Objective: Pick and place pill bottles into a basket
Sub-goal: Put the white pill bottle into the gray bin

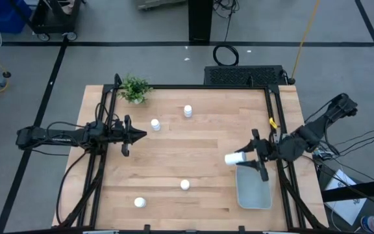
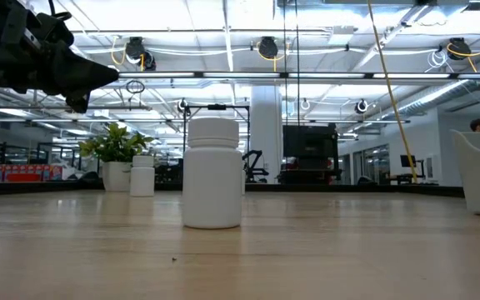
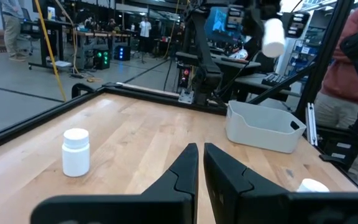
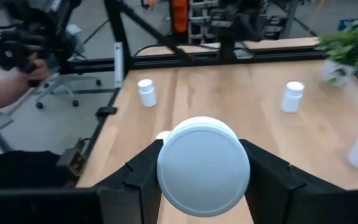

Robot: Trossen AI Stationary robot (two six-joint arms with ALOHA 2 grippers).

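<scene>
Four white pill bottles stand free on their bases on the wooden table: two toward the far side and two near the front. The pale blue-grey basket rests on the table at the near right. My right gripper is shut on a fifth bottle, in the air just beyond the basket's far left corner. My left gripper is shut and empty, above the table's left half, beside the bottle at the far left. My right gripper pinches the bottle's round wall between its two fingers, one on each side. The bottle lies along the fingers, with one round end facing the wrist camera. The fingers come level from the table's right. The bottle is lifted clear of table and basket.
A small green potted plant stands at the far left corner. Black frame rails run along the table's edges. A person's hand shows beyond the near side of the table. Open wood lies in the table's middle.
</scene>
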